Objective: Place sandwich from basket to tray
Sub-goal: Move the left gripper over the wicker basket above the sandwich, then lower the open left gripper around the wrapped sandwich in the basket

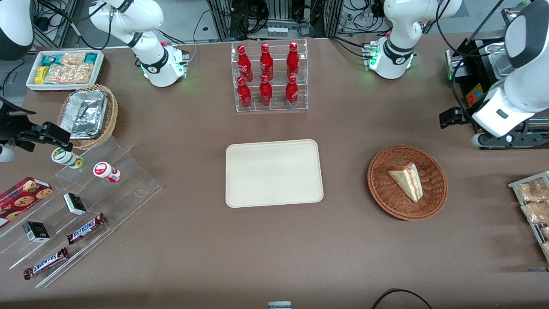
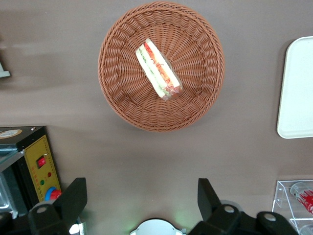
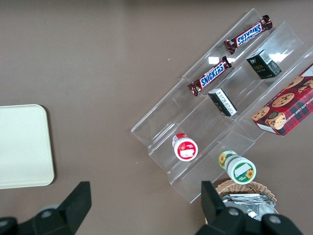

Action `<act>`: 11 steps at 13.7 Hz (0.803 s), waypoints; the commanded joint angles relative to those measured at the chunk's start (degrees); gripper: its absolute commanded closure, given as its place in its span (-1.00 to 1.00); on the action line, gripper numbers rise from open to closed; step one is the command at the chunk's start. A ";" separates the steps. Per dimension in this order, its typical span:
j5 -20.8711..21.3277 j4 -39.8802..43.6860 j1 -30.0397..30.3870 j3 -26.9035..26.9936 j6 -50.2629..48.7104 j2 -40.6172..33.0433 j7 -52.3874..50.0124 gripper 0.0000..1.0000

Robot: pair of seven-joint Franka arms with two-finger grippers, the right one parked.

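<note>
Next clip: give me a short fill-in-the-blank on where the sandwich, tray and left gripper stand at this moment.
1. The sandwich lies in the ____.
2. The tray holds ____ so far.
3. The gripper hangs above bare table beside the basket, with its fingers ____.
4. The rack of red bottles stands ____ from the front camera than the tray.

Missing words: basket; nothing; open; farther

Red bottles (image 1: pixel 268 77) in clear rack (image 1: pixel 271 105)
</note>
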 commanded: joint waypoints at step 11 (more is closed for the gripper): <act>-0.86 -17.08 -0.05 0.00 29.35 8.02 -1.17 -1.00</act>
